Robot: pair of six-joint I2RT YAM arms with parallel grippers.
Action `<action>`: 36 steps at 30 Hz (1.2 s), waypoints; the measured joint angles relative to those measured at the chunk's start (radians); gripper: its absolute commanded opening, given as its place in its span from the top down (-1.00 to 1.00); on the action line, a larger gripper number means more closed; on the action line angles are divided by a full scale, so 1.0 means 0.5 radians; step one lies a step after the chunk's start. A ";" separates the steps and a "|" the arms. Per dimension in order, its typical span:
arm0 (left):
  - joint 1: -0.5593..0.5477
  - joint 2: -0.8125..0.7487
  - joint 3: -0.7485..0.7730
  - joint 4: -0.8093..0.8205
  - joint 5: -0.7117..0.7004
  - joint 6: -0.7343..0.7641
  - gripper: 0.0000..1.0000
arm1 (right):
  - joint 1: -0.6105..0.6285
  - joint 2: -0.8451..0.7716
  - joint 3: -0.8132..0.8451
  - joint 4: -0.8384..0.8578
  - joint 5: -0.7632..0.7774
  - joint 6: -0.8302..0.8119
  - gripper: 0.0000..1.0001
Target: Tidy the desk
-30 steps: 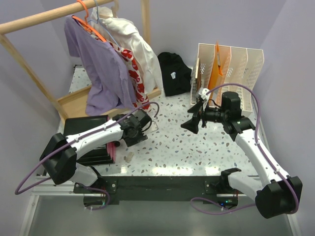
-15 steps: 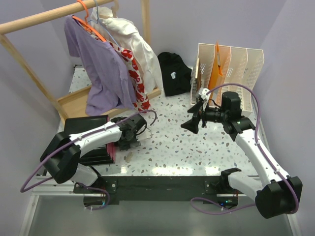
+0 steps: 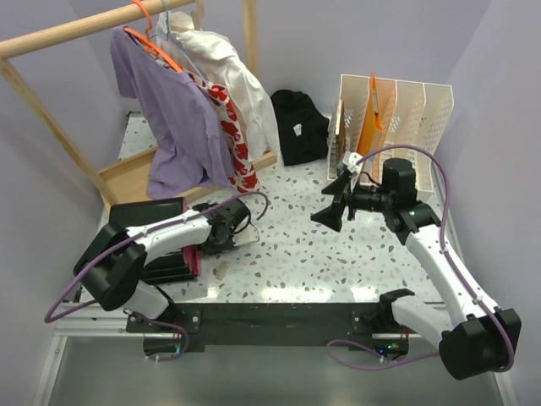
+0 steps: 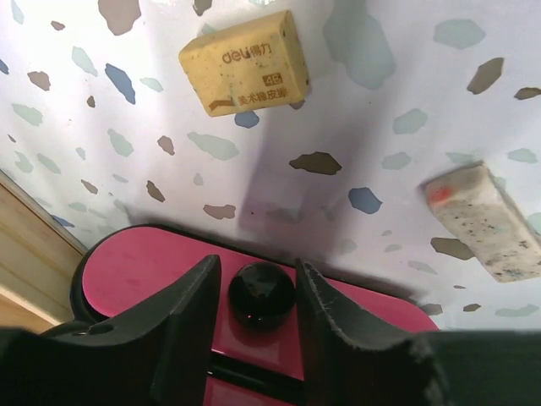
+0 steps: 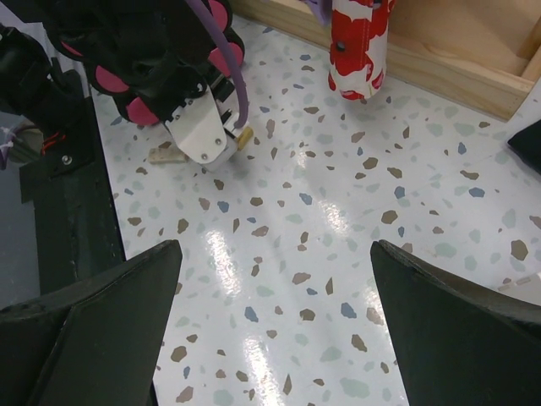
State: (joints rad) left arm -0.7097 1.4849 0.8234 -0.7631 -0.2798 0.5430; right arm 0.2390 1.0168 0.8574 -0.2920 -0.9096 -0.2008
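Left wrist view: the left gripper (image 4: 258,275) straddles a small black round knob (image 4: 262,298) on a flat pink object (image 4: 144,279), whether gripping I cannot tell, near a yellow rectangular eraser (image 4: 245,63) on the white speckled terrazzo desk (image 4: 380,101). The right gripper (image 5: 270,338) hangs wide open, empty, above that desk.

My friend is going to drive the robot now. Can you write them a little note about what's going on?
Left gripper: jaws either side of the black knob on the pink thing; can't tell if pinching.
Right gripper: wide open, empty, above the desk.
A yellow eraser and a speckled white eraser lie loose on the desk.
Done: nothing clearly tidied. Left: the erasers, maybe more.
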 measured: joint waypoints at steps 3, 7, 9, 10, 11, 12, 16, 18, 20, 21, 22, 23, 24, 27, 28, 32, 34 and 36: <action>0.003 0.008 0.000 0.001 0.001 0.002 0.38 | -0.002 -0.016 0.000 0.000 -0.002 0.002 -0.97; 0.004 0.016 0.011 -0.010 0.014 -0.002 0.56 | -0.009 -0.034 0.000 0.000 -0.004 0.003 -0.97; 0.005 0.050 0.050 -0.041 0.036 -0.009 0.60 | -0.009 -0.036 0.000 0.000 -0.005 0.004 -0.97; 0.005 0.083 0.088 -0.065 0.056 -0.016 0.61 | -0.009 -0.036 0.000 0.000 -0.004 0.004 -0.97; 0.006 0.114 0.124 -0.082 0.079 -0.021 0.64 | -0.009 -0.036 0.000 0.000 -0.005 0.004 -0.97; 0.005 0.165 0.183 -0.106 0.114 -0.033 0.64 | -0.009 -0.036 0.000 0.000 -0.005 0.004 -0.97; -0.024 0.283 0.325 -0.130 0.197 -0.073 0.65 | -0.009 -0.036 0.000 0.000 -0.004 0.004 -0.97; -0.053 0.300 0.346 -0.127 0.210 -0.085 0.65 | -0.009 -0.036 0.000 0.000 -0.004 0.003 -0.97; -0.086 0.303 0.357 -0.121 0.221 -0.095 0.65 | -0.010 -0.036 0.000 0.000 -0.004 0.003 -0.97; -0.096 0.303 0.358 -0.112 0.224 -0.100 0.64 | -0.010 -0.036 0.000 0.000 -0.004 0.003 -0.97; -0.105 0.303 0.358 -0.105 0.224 -0.105 0.63 | -0.011 -0.036 0.000 0.000 -0.004 0.003 -0.97; -0.111 0.303 0.359 -0.102 0.224 -0.106 0.60 | -0.011 -0.036 0.000 0.000 -0.004 0.003 -0.97; -0.115 0.302 0.359 -0.099 0.224 -0.108 0.57 | -0.011 -0.036 0.000 0.000 -0.004 0.003 -0.97; -0.124 0.284 0.358 -0.082 0.243 -0.124 0.40 | -0.011 -0.036 0.000 0.000 -0.004 0.003 -0.97; -0.127 0.274 0.358 -0.076 0.259 -0.130 0.35 | -0.011 -0.036 0.000 0.000 -0.004 0.003 -0.97; -0.157 0.204 0.358 -0.060 0.329 -0.179 0.09 | -0.011 -0.036 0.000 0.000 -0.003 0.002 -0.97; -0.167 0.163 0.359 -0.045 0.335 -0.203 0.01 | -0.011 -0.035 0.000 0.000 -0.003 0.002 -0.97; -0.169 0.110 0.375 -0.024 0.332 -0.232 -0.11 | -0.011 -0.034 0.000 0.000 -0.003 0.002 -0.97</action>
State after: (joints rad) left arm -0.7944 1.5398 1.0111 -0.7753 -0.1139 0.4271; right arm 0.2333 1.0000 0.8574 -0.2920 -0.9112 -0.2001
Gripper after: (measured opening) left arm 0.483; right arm 0.986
